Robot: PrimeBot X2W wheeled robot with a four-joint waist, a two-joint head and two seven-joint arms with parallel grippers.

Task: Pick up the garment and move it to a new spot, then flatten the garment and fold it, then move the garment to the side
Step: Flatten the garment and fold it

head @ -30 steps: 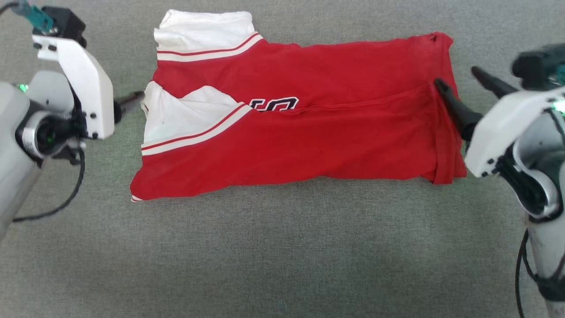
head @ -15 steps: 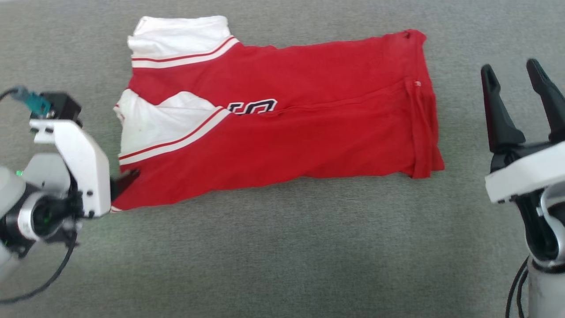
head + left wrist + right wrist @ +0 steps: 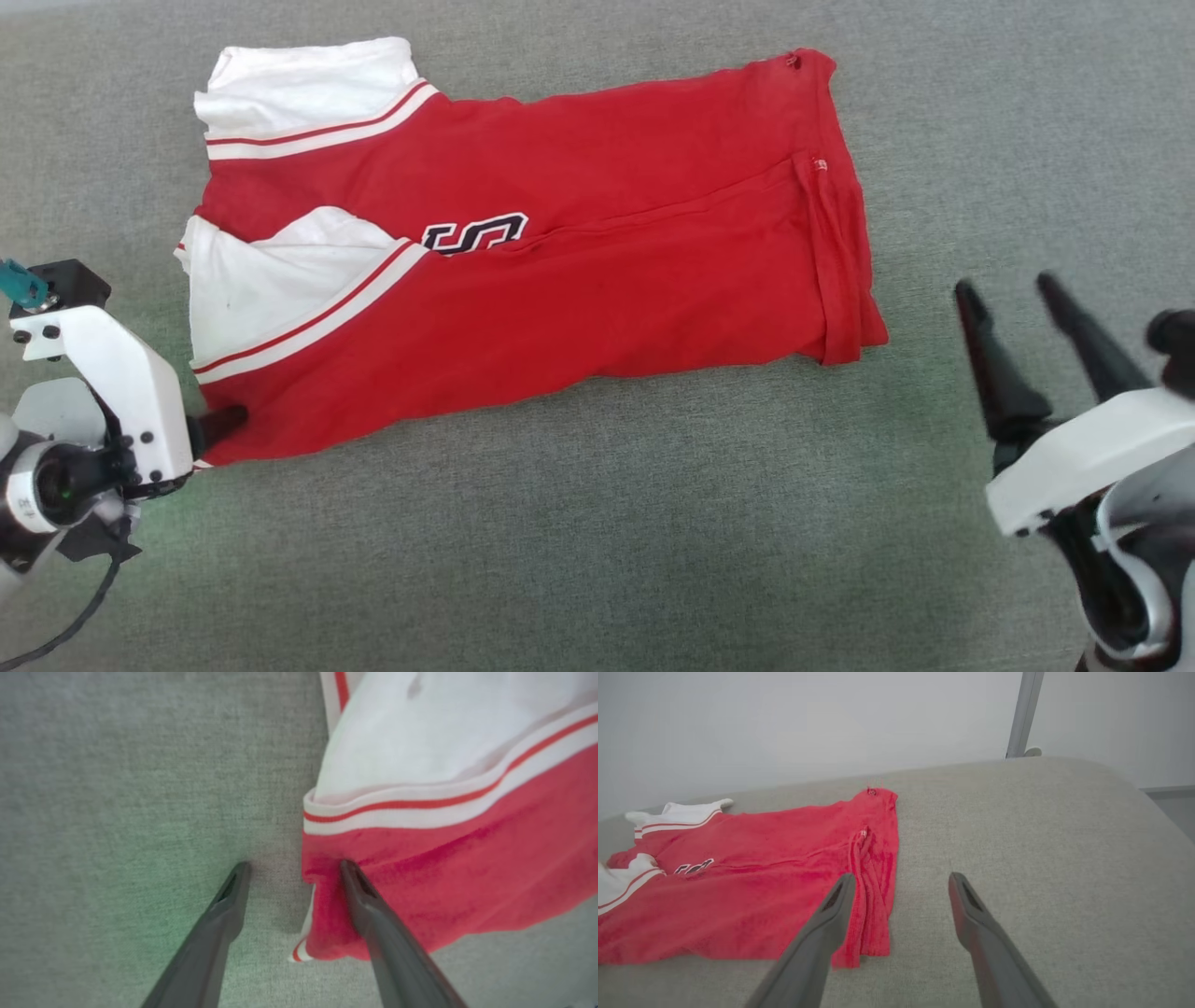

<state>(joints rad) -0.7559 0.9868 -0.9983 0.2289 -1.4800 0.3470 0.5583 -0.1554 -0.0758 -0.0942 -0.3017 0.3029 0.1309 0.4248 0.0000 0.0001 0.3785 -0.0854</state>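
The garment (image 3: 560,280) lies folded lengthwise on the grey surface, red with white sleeve panels at its left end and a strip of dark lettering showing at the fold. My left gripper (image 3: 222,427) is at its near left corner. In the left wrist view the left gripper (image 3: 294,867) is open, one finger (image 3: 369,905) over the garment (image 3: 444,882) at that red corner, the other on bare fabric beside it. My right gripper (image 3: 1008,286) stands open and apart to the right of the hem; in the right wrist view the right gripper (image 3: 901,877) points past the garment (image 3: 761,891).
A grey padded surface (image 3: 597,541) carries everything, with wide room in front of and right of the shirt. The right wrist view shows its rounded far edge (image 3: 1153,798), a pale wall behind and a metal pole (image 3: 1024,714).
The camera has shifted, sliding the picture left. My left gripper went from the sleeve end down to the near left corner. My right gripper drew back from the right hem, still open.
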